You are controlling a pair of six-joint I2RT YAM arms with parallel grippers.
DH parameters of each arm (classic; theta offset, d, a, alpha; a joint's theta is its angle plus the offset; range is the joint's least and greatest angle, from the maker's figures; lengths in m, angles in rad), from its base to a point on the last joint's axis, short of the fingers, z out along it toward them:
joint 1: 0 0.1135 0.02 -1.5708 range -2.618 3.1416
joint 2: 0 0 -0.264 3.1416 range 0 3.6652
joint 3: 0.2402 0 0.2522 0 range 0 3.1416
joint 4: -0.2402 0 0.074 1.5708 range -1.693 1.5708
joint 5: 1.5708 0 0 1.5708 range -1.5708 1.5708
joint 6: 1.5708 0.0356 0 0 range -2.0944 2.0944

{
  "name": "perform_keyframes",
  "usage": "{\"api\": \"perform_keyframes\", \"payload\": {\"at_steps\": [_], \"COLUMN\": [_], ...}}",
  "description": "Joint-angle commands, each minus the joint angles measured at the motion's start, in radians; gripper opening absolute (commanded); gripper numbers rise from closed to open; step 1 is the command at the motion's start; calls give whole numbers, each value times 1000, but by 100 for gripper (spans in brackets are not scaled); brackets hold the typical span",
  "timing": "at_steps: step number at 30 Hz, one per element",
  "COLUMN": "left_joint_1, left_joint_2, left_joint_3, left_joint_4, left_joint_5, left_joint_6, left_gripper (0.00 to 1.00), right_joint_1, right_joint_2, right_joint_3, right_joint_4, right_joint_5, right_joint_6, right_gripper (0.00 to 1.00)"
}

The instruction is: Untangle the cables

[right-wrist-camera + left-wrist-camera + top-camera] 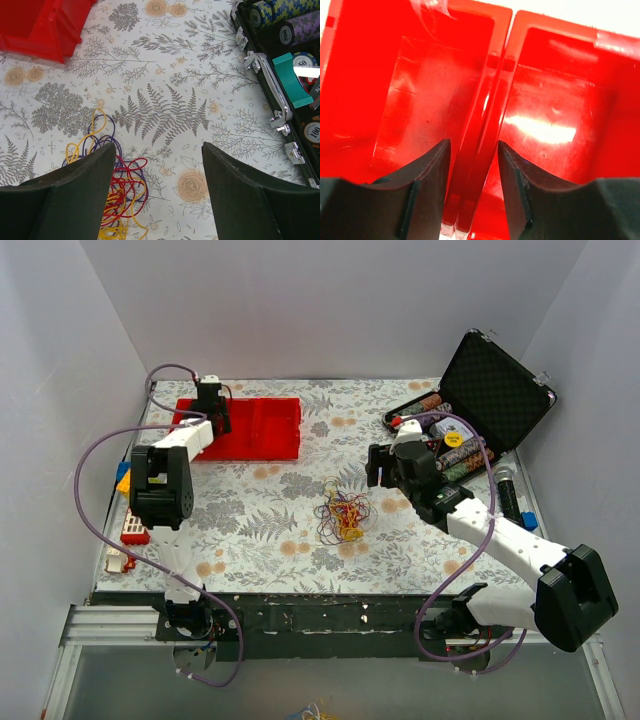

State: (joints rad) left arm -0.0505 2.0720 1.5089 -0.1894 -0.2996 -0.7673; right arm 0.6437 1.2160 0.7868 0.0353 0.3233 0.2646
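Note:
The cables (343,517) are a small tangle of thin yellow, purple and red wires on the flowered cloth at mid-table. In the right wrist view the cables (117,190) lie low on the left, partly behind my left finger. My right gripper (158,147) hangs open over bare cloth just right of them, holding nothing; from above, the right gripper (378,465) sits up and right of the tangle. My left gripper (213,410) is far off at the back left over the red bins (255,430). There the left gripper (474,142) has closed onto the adjoining walls of the red bins (485,120).
An open black case (500,390) with rolls of poker chips stands at the back right, its handle edge (267,82) close to my right gripper. Blue, yellow and red-white pieces (128,505) lie along the left edge. A dark cylinder (505,490) lies at the right edge.

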Motion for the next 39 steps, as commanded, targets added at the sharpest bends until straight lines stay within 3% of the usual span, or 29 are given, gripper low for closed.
{"api": "perform_keyframes", "payload": {"at_steps": [1,13,28,39], "left_joint_1": [-66,-264,-431,-494], "left_joint_2": [-119,-236,-299,-291], "left_joint_3": [-110,-297,-398,-352], "left_joint_4": [-45,-84,-15,-12], "left_joint_5": [74,154,131,163], "left_joint_6": [-68,-205,-129,-78], "left_gripper": [41,40,40,45], "right_joint_1": [5,7,-26,-1], "right_joint_2": [-30,13,189,62], "right_joint_3": [-23,-26,100,-168], "right_joint_4": [38,17,31,139], "right_joint_5": [34,74,77,-119], "right_joint_6": [24,32,-34,79], "right_gripper": [77,76,75,74]}}
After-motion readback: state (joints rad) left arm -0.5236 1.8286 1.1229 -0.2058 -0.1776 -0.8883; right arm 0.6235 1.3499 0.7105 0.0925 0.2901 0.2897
